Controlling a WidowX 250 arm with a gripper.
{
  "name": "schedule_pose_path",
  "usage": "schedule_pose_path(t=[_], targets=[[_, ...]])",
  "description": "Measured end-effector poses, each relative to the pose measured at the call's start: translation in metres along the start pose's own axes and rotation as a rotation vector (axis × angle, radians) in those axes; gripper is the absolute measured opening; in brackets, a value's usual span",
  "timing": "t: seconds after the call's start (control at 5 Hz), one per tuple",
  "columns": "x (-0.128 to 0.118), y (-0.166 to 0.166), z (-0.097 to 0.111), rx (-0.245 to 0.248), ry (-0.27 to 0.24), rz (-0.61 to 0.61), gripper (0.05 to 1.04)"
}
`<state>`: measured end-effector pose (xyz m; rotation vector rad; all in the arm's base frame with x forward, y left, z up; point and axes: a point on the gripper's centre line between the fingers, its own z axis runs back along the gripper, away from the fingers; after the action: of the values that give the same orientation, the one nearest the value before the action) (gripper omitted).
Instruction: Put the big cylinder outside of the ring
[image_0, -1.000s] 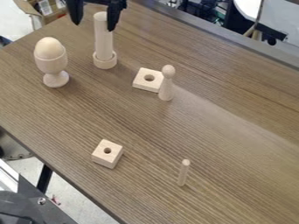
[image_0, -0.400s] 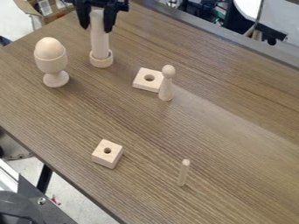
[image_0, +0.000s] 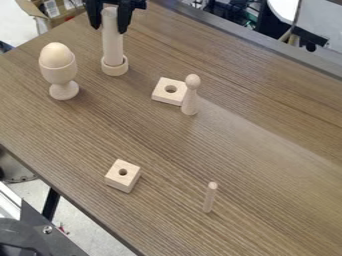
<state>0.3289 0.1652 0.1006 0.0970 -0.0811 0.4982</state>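
Observation:
The gripper (image_0: 109, 21) hangs at the top edge, left of centre, with one finger on each side of the upper part of the big cylinder (image_0: 112, 46). It is shut on the cylinder, whose top shows between the fingers. The cylinder stands upright, its lower end inside the round wooden ring (image_0: 115, 70), which rests on the table.
Left of the ring is an egg in a wooden cup (image_0: 59, 70). To its right lie a square block with a hole (image_0: 162, 95) and a peg figure (image_0: 190, 97). Nearer the front are a smaller holed block (image_0: 119, 181) and a thin peg (image_0: 210, 198) on the brown table (image_0: 267, 150).
The gripper's fingers have come closer together around the cylinder. Cylinder and ring have both shifted slightly left and toward the top of the view.

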Motion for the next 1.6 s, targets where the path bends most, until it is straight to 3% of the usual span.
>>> schedule_pose_path(t=[0.4, 1.0, 1.6], targets=[[0.002, -0.005, 0.017, -0.034, 0.033, 0.016, 0.561], [0.018, -0.012, 0.038, -0.045, -0.034, -0.031, 0.561], [0.021, -0.037, 0.025, -0.026, -0.021, -0.106, 0.561]])
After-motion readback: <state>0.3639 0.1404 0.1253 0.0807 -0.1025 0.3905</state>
